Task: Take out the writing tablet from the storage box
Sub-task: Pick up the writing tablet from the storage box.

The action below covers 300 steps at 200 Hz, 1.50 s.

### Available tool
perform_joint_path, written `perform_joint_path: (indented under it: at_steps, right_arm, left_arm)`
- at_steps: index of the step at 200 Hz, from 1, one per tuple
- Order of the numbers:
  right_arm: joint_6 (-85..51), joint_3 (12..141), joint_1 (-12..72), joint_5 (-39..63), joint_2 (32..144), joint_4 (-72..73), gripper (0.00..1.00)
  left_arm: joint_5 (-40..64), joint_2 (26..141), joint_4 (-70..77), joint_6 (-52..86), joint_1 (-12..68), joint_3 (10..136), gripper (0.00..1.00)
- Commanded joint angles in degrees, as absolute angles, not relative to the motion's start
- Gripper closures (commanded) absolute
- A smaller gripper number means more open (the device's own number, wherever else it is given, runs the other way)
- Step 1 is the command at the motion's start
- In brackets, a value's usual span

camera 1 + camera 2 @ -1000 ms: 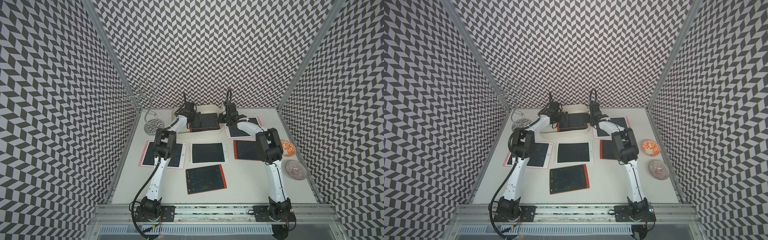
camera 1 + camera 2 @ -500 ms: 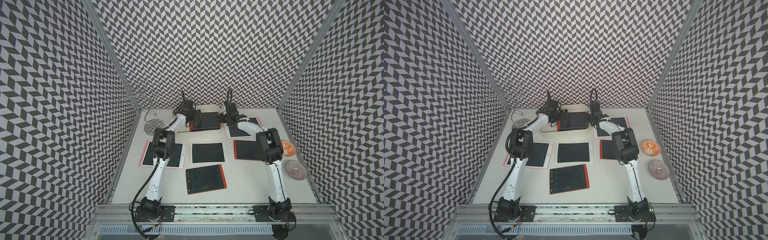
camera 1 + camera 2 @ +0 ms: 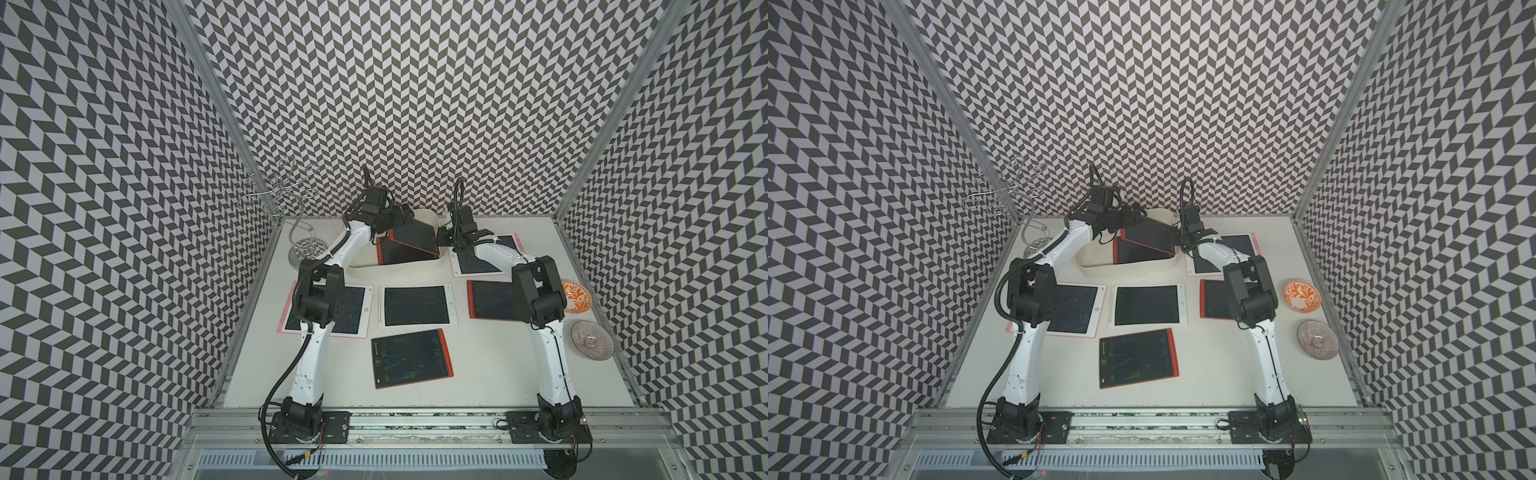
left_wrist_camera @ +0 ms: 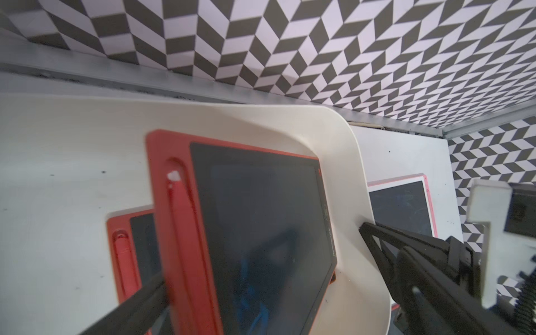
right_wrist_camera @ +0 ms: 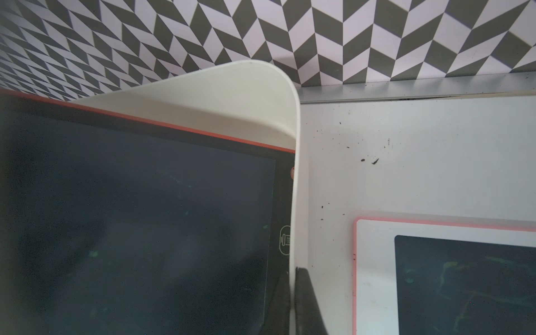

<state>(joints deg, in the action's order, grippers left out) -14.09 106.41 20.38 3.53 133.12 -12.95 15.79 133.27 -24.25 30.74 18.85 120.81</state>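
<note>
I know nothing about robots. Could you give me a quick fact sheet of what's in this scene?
Box: cream storage box on the table's far side
Inside: two red-framed tablets, upper tablet tilted over lower tablet
Left hand: open, one finger at the upper tablet's pen-slot edge
Right hand: shut on the storage box's side wall
Outside: five tablets flat on the table, nearest tablet red-framed
</note>
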Motion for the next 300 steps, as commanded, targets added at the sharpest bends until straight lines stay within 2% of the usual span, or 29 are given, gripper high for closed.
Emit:
perform_joint_path:
  at_steps: [1,38,114,128,143,175,189,234,254,300]
  right_arm:
    - [-14.29,104.78,21.68,6.94,133.77,-13.52,1.00]
    - [-14.26,104.59,21.66,6.68,133.42,-13.86,1.00]
    - [-14.17,104.85,21.69,5.63,132.72,-14.15,1.00]
    - [-14.18,104.85,21.66,5.54,132.63,-14.15,1.00]
    - [-14.16,104.91,21.68,5.45,132.61,-14.24,1.00]
    - [-14.28,104.85,21.71,5.20,132.29,-14.37,1.00]
    - [-14.26,104.85,21.71,5.10,132.10,-14.41,1.00]
    - [-14.25,104.85,21.70,4.75,131.75,-14.46,1.00]
    - [-14.37,104.77,21.71,4.75,131.67,-14.42,1.00]
    - [-14.64,104.63,21.71,4.75,131.09,-14.59,1.00]
  left_arm:
    - [18.54,131.75,-23.54,31.47,19.32,119.70,0.01]
    - [17.00,130.96,-24.54,30.14,19.09,119.27,0.03]
    - [13.74,129.09,-30.03,28.46,17.36,117.85,0.31]
    - [13.71,128.55,-30.23,28.56,17.05,117.04,0.38]
    - [13.28,127.99,-30.19,28.46,16.96,116.31,0.50]
    - [13.32,127.77,-31.17,28.15,16.90,116.08,0.63]
    - [13.27,127.68,-31.62,28.12,16.87,116.01,0.73]
    - [13.26,126.50,-33.38,28.04,16.85,116.02,0.95]
    - [13.66,125.29,-33.92,28.24,16.87,115.82,1.00]
    - [15.58,121.62,-33.59,28.64,16.87,114.75,1.00]
